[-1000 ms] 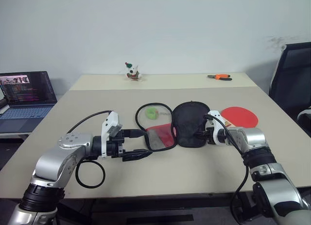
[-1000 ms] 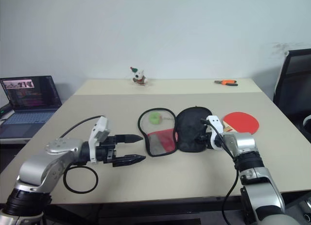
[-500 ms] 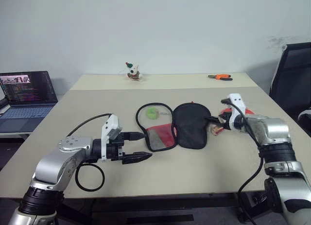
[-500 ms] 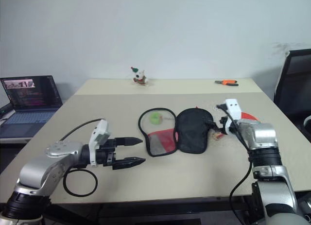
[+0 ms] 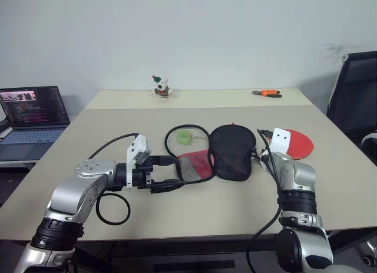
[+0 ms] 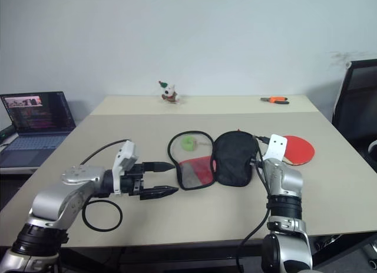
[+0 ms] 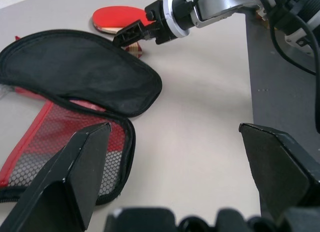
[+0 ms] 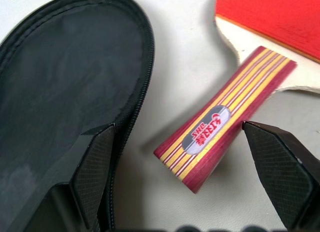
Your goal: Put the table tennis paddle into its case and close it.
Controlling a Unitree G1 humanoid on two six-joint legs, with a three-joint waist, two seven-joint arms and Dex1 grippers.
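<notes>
Paddle (image 8: 260, 21) handle (image 8: 225, 123) lies slantwise between the right gripper (image 8: 187, 174)'s wide fingers (image 8: 280, 179), beside the case (image 5: 231, 150); the left gripper (image 5: 171, 174), wide too, hovers farther off.

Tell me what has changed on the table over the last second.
The right gripper has left the black flap of the case, where it was a second ago, and swung to the right to the handle of the table tennis paddle. Its jaws now stand open on either side of the handle, without gripping it. The left gripper hangs open beside the case's mesh side as before. Case and paddle have not moved.
</notes>
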